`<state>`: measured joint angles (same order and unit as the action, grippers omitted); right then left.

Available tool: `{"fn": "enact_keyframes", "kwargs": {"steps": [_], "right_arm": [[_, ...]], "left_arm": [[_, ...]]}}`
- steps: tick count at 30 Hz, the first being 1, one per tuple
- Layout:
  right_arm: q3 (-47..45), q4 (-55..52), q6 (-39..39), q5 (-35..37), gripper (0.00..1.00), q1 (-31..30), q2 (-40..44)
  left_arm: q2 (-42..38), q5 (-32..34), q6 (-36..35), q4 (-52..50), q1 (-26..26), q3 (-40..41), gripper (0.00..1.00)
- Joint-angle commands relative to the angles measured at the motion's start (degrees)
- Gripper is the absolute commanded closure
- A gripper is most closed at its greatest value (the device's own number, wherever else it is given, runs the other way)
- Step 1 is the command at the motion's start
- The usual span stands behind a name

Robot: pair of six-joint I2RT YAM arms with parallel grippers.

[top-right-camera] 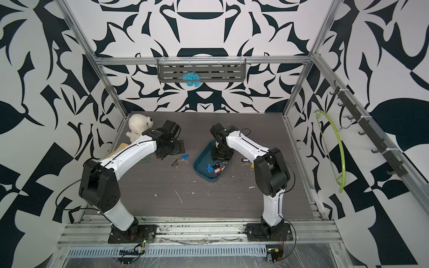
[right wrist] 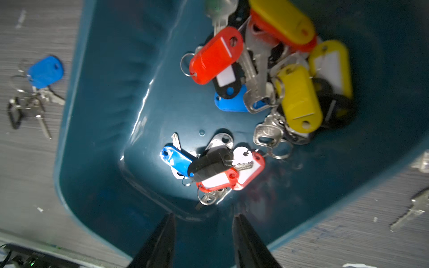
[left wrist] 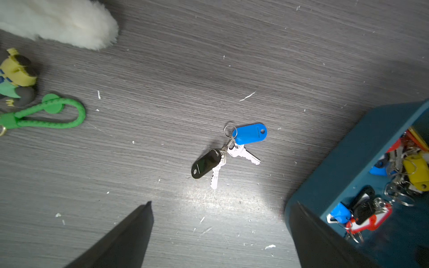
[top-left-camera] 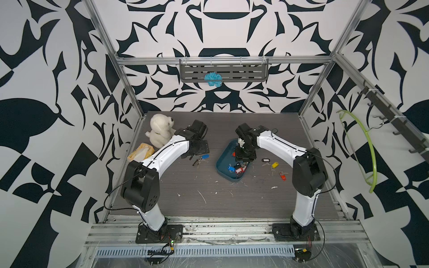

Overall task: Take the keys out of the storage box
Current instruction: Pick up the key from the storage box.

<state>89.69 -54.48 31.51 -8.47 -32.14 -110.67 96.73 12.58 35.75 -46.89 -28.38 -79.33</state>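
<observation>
The storage box (top-left-camera: 224, 160) (top-right-camera: 201, 160) is a shallow teal tray at mid-table. Keys (right wrist: 274, 76) with red, yellow, blue and black tags are piled in it, and a smaller bunch (right wrist: 213, 167) lies close by. My right gripper (right wrist: 204, 214) hangs over the box floor, open, with nothing between its fingers. Two keys (left wrist: 229, 150) with a blue and a black tag lie on the table left of the box (left wrist: 348, 157). My left gripper (left wrist: 224, 202) stands wide open well above the table near them, holding nothing. More keys (top-left-camera: 274, 165) lie on the table right of the box.
A white plush toy (top-left-camera: 160, 130) and a yellow tissue packet (top-left-camera: 140, 152) sit at the back left. A green keychain (left wrist: 46, 116) with a small yellow figure (left wrist: 16, 76) lies left of the left gripper. A green hanger (top-left-camera: 369, 148) hangs on the right wall.
</observation>
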Motion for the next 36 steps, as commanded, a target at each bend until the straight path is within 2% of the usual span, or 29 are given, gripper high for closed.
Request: {"fn": "enact_keyframes", "kwargs": {"steps": [1,5,14,20,31,36], "right_arm": [[3.74,-3.8,3.49,2.84,0.56,-1.25,-1.52],[4.35,-5.19,8.51,5.49,0.56,-1.86,-3.38],[4.25,-6.63,17.84,10.22,0.49,-1.96,-5.14],[6.03,-6.3,21.74,11.13,0.48,-1.96,-7.47],[8.22,-6.35,23.86,12.72,0.52,-2.1,-10.27],[8.22,-6.25,23.25,13.39,0.59,-2.1,-10.26]], "left_arm": [[-1.11,-0.58,-1.12,-0.22,0.25,1.85,0.01],[-1.6,-1.55,-1.34,1.48,0.25,3.16,0.01],[-1.96,-2.45,-3.38,2.85,0.26,4.16,0.01],[-1.18,-3.69,-4.67,3.11,0.26,3.44,0.01],[-0.65,-4.6,-6.12,3.04,0.26,2.47,0.01],[-0.49,-4.67,-6.3,3.03,0.27,2.63,0.0]]}}
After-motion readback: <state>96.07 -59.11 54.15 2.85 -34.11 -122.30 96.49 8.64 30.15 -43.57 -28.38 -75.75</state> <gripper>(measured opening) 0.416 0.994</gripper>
